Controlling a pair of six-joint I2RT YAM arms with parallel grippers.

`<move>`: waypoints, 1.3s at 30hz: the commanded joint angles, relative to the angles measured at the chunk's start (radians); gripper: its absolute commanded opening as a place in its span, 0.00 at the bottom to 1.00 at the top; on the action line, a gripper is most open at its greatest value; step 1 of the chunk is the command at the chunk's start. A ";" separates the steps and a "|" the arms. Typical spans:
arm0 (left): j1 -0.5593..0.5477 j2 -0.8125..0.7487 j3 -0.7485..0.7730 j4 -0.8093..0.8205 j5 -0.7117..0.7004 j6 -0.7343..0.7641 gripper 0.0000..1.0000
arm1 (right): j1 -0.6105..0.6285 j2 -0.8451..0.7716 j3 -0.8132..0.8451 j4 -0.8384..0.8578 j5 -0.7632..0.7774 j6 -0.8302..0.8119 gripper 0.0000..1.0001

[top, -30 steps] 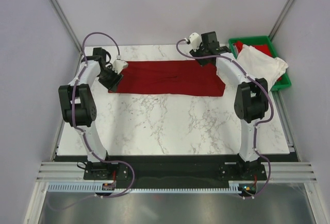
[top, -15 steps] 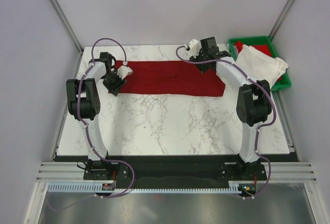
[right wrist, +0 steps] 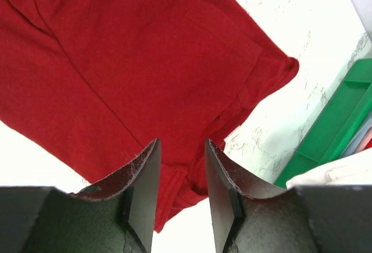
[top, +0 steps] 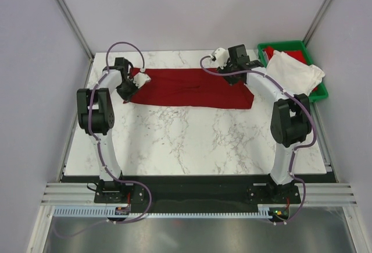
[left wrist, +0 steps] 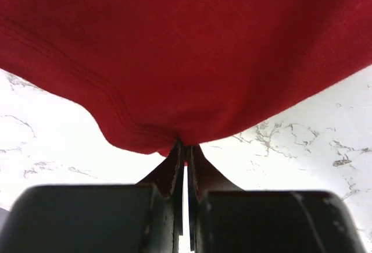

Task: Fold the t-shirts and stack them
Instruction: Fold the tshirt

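Your left gripper [left wrist: 185, 149] was shut on a small pinch of the red shirt [top: 192, 87] at its left hem; shirt lay across the far worktop [top: 192, 142]. Your right gripper [right wrist: 181, 145] hung half open over its right end, empty. Lifting now, the hem could slip out or the cloth bunch.

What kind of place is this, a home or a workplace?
Likely a robot laboratory cell, not a home: two black-and-white robot arms bolted to a metal rail, and plain grey walls around the marble-patterned tabletop.
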 commanded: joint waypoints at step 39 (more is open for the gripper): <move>-0.828 -0.424 -0.459 -0.437 0.164 -0.314 0.09 | 0.005 0.637 0.627 -0.116 -0.018 0.055 0.38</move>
